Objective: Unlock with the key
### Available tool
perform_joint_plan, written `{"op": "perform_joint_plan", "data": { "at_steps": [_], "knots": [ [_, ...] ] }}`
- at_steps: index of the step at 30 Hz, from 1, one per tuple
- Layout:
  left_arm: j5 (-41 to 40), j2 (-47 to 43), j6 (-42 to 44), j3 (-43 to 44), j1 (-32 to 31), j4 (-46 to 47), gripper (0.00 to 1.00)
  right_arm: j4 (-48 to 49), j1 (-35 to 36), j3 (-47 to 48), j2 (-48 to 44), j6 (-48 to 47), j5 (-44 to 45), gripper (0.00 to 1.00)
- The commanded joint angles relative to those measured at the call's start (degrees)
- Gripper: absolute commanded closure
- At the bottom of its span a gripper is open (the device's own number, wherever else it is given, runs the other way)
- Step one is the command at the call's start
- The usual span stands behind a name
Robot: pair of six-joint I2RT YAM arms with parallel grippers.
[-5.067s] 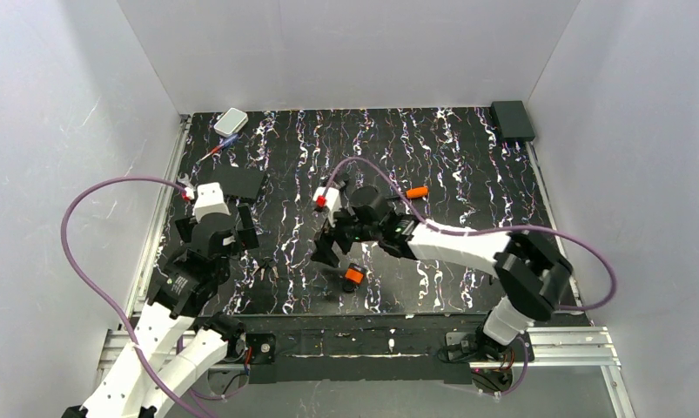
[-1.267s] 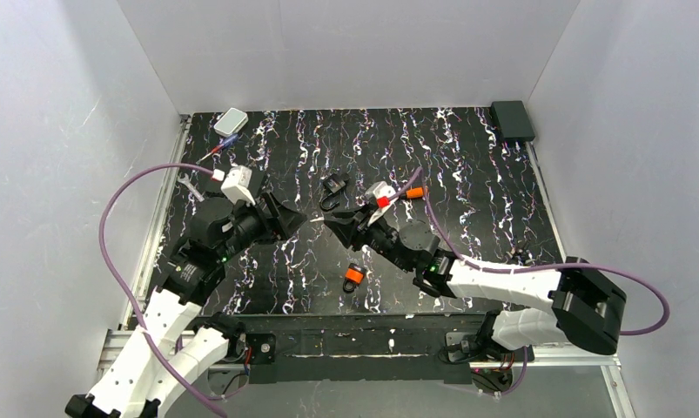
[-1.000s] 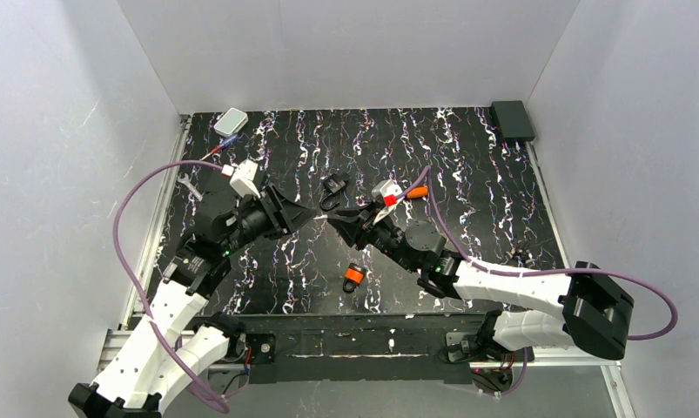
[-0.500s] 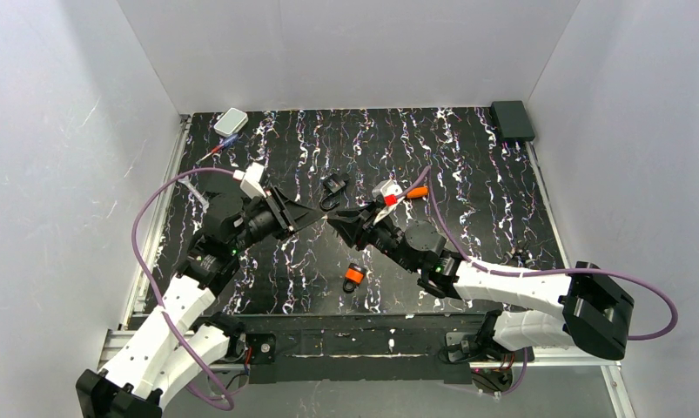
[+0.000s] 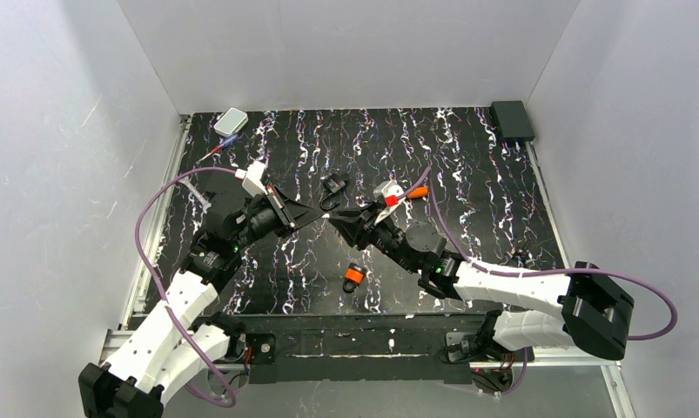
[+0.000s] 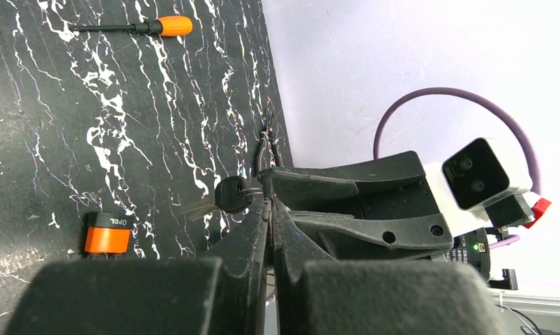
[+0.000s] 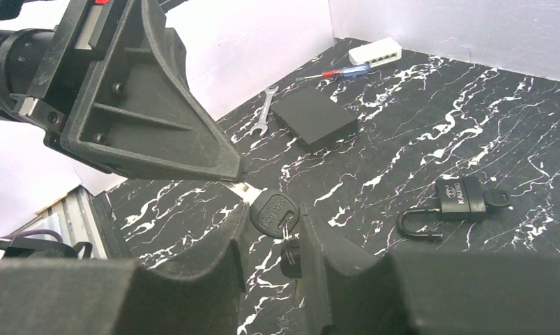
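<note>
Over the black, white-veined marble-look table (image 5: 467,165), the two matte black wedge-shaped grippers meet tip to tip. The right gripper (image 7: 273,213) pinches the key (image 7: 275,208) in the air above the table. Its rounded black plastic head sits between the fingers and its pale metal blade points at the other arm. The head carries pale lettering too small to read, and a second dark piece hangs below it. The left gripper (image 6: 268,206) has its fingers pressed together with only a thin seam between them, its tip right at the blade. Whether it nips the blade I cannot tell. On the table lie a small blocky orange padlock (image 6: 107,237) whose black band seems to read "OPEL", and a black padlock (image 7: 460,197) with its curved shackle swung open and white lettering that looks like "KAIDING". A thin orange-handled screwdriver (image 6: 162,26) also lies there.
</note>
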Motion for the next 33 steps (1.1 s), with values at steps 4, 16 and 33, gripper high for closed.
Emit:
{"op": "perform_joint_plan", "data": {
  "at_steps": [4,16,33],
  "knots": [
    [-1.46,-0.02,-3.46,1.48,0.08,-4.01,1.00,0.72,0.50,-1.66,-3.75,-8.44,-2.50,0.07],
    [2.69,4.26,-15.98,1.96,0.08,-9.02,1.00,6.31,0.50,-10.74,-4.63,-32.07,-12.44,0.09],
    [4.95,3.06,-16.90,3.70,0.08,-12.92,1.00,11.17,0.95,-7.94,-0.84,-35.69,-12.27,0.29]
  ]
}}
